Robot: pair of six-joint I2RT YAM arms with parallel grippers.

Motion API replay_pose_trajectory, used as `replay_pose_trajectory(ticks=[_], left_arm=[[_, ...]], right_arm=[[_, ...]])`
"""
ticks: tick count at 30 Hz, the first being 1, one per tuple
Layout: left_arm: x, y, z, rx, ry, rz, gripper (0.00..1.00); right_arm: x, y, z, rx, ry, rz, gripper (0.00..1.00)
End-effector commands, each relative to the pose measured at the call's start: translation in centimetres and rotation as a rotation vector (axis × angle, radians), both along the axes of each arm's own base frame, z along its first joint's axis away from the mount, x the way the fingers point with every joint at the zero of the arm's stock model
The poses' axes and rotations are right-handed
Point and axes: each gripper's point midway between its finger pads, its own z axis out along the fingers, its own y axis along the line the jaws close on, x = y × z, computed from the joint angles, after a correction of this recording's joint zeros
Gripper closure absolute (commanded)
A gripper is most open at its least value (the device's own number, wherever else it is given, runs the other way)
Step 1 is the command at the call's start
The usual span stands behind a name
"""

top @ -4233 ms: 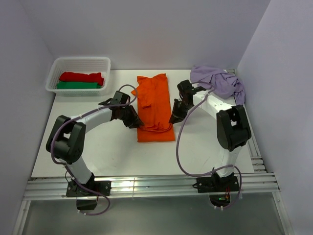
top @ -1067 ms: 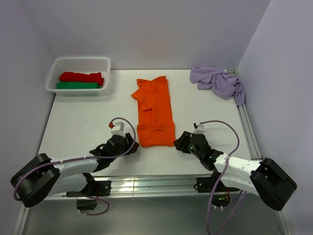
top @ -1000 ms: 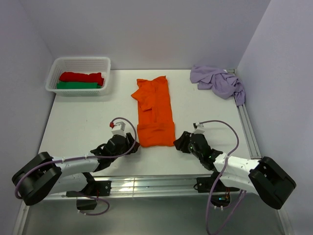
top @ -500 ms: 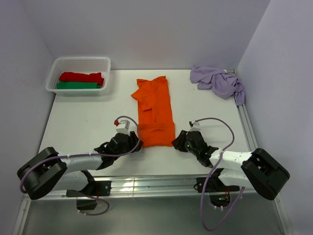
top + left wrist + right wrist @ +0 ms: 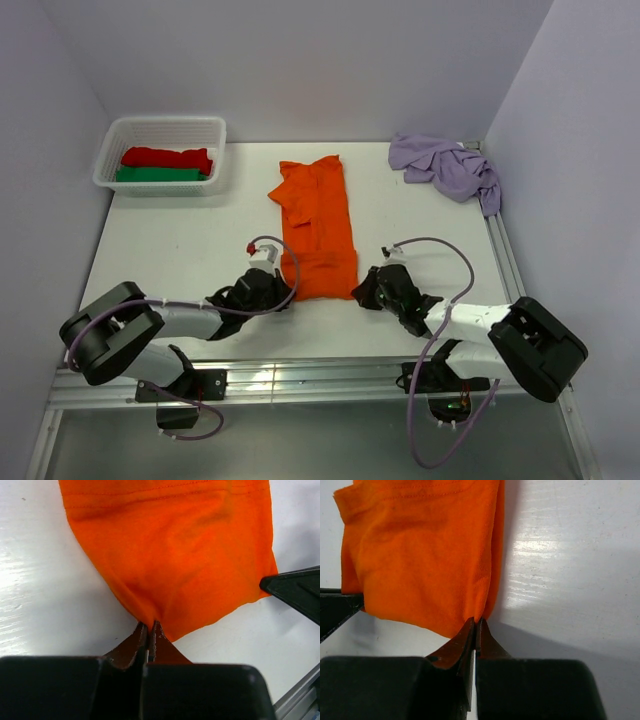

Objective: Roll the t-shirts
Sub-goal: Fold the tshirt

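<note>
Tightly, both grippers pinch the near hem of the orange t-shirt

The left gripper [image 5: 150, 626] has its 2 fingers pressed together on the near left corner of the orange t-shirt [image 5: 316, 225], and the cloth gathers into creases at the pinch. The right gripper [image 5: 476, 622] is clamped the same way on the near right corner, at the foot of a folded edge. Both arms reach low over the white table [image 5: 180, 240] from the near edge. The orange t-shirt lies as 1 long narrow strip along the middle of the table. A lilac t-shirt [image 5: 445, 165] sits crumpled at the far right corner, well apart. At the far left corner a white mesh basket [image 5: 165, 127] holds 2 bundles side by side: a red t-shirt [image 5: 165, 157] and, nearer, a green t-shirt [image 5: 155, 175]
</note>
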Motion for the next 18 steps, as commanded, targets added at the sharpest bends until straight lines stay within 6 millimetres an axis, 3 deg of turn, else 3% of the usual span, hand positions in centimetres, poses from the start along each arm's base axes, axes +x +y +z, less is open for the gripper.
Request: replay_pose_trajectory(ticks=[1,9,15,18], left_arm=[[-0.2,-1.7,1.0,-0.023,0.019,-0.049,1.0],[-2.6,-0.6,-0.5,0.051,0.232,-0.02,1.0],[-3.8,0.0,1.5,0.062,0.299,-0.005,1.0],[-3.4,-0.8,3.9,0.042,0.299,-0.008,1.0]], right_arm=[[-0.3,0.4,0.6,-0.027,0.033,0.027,1.0],[-2.5,-1.0,1.0,-0.125,0.199,0.019,1.0],[-3.6,-1.5,3.7,-0.14,0.23,0.041,1.0],[-3.9,-1.6,5.3,-0.136,0.235,0.052,1.0]])
